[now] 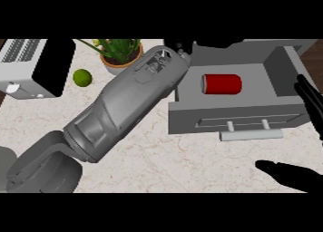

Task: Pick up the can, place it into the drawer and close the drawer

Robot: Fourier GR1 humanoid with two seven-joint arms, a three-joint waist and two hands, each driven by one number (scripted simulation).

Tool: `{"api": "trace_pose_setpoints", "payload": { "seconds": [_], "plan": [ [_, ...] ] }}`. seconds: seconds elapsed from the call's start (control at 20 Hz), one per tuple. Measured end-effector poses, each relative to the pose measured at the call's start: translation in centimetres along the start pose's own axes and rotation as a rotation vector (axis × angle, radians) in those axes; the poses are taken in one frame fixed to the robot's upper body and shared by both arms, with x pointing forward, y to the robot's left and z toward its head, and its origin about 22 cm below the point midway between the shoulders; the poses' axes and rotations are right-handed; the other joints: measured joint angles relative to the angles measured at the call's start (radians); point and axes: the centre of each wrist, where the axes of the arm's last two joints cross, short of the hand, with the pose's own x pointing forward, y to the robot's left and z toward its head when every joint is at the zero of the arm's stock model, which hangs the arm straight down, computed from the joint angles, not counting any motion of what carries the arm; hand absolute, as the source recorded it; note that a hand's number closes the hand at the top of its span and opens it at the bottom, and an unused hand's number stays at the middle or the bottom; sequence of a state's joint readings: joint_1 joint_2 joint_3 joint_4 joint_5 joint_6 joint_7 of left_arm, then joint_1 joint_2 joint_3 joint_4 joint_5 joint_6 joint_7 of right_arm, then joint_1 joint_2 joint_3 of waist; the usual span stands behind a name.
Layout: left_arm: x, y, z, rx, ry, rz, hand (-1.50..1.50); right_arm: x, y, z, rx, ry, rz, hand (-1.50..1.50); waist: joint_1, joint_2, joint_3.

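Okay, nearest we see the right hand, fingers straight and apart from the thumb, just beside the open drawer. The red can lies inside it. Farther back, the left hand is at the drawer's rear corner; its pose we can't tell.

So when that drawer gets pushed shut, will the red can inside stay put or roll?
The can lies on its side, its curved wall facing the drawer front, so it will probably roll along the push. Bare floor around it gives it room. It looks rigid, so likely undamaged.
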State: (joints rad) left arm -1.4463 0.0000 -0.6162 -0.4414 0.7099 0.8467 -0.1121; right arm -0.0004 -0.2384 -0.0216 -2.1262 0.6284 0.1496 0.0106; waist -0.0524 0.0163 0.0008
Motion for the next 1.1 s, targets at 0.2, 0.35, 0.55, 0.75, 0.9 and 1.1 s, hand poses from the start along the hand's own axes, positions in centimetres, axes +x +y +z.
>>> {"api": "trace_pose_setpoints", "payload": {
  "seconds": [0.2,0.35,0.55,0.75,0.9,1.1],
  "plan": [
    [0.2,-0.2,0.3,-0.007,0.005,0.005,-1.50,-0.6,2.1,-0.9,0.052,0.014,0.126,-1.50,0.027,-0.007,0.000],
    [0.6,0.1,0.0,-0.011,0.008,0.012,-1.50,-1.5,4.1,-1.5,0.085,0.038,0.208,-1.50,0.044,-0.010,-0.001],
    [1.1,1.1,-0.5,-0.003,0.011,0.011,-1.50,-2.7,7.0,-2.3,0.101,0.062,0.283,-1.50,0.058,-0.014,0.000],
    [1.4,3.0,-1.3,0.003,0.022,0.004,-1.50,-4.6,9.5,-3.0,0.076,0.092,0.297,-1.50,0.070,-0.018,0.000],
    [1.8,4.4,-1.5,0.006,0.024,0.002,-1.50,-5.8,10.5,-3.8,0.050,0.090,0.317,-1.50,0.079,-0.024,-0.006],
    [2.0,6.4,-1.6,0.010,0.027,-0.001,-1.50,-7.5,11.4,-5.2,0.026,0.083,0.361,-1.50,0.090,-0.033,-0.015]
  ]
}}
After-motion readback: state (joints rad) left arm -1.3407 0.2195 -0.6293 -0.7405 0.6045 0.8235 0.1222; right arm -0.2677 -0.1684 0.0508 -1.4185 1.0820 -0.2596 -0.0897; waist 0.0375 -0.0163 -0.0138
